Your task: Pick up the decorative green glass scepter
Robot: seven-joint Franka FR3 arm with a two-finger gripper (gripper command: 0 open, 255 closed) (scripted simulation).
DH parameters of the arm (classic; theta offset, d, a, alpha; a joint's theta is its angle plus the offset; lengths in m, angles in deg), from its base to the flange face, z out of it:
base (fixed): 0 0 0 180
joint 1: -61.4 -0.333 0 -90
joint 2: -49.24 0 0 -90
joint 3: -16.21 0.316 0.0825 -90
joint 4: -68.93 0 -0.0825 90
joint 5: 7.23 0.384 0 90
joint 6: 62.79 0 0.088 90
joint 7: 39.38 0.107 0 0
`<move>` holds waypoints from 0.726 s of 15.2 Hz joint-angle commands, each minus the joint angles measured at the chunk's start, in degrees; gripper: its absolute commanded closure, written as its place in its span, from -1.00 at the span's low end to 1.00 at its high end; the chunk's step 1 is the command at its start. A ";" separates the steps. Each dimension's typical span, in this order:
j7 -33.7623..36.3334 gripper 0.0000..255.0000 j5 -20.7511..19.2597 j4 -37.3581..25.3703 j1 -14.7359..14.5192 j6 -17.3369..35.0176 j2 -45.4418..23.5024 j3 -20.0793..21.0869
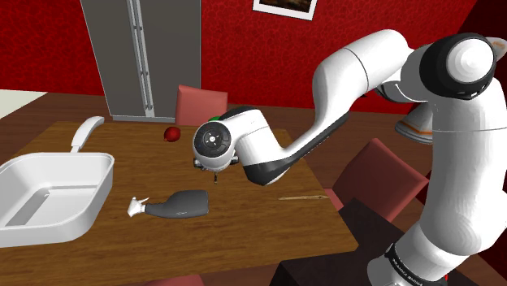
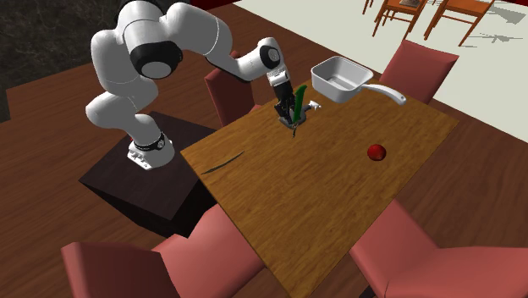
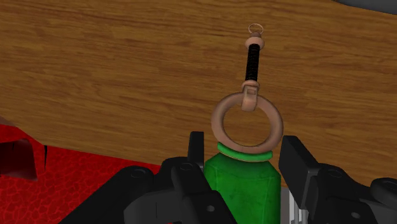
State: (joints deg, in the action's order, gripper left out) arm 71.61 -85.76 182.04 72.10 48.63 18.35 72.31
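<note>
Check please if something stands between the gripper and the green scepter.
Nothing visible does. In the wrist view the gripper has its two black fingers clasping the green scepter from both sides, its ring end over the wooden table. The red ball and the white pan lie apart from it.

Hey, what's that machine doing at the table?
A white robot arm has its black gripper shut around a green scepter with a ring and a thin black rod at its end, held over a wooden table. A white pan, a red ball and a dark bottle on its side lie nearby.
</note>
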 commanded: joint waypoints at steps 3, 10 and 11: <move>-0.02 1.00 -0.01 0.01 0.02 0.00 -0.04 -0.04; -3.67 1.00 3.91 -0.48 2.31 -0.46 3.67 2.66; -4.21 1.00 4.47 -0.59 2.64 -0.54 4.18 3.04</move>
State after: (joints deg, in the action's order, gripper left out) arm 68.06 -81.89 181.69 74.44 48.22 22.04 74.97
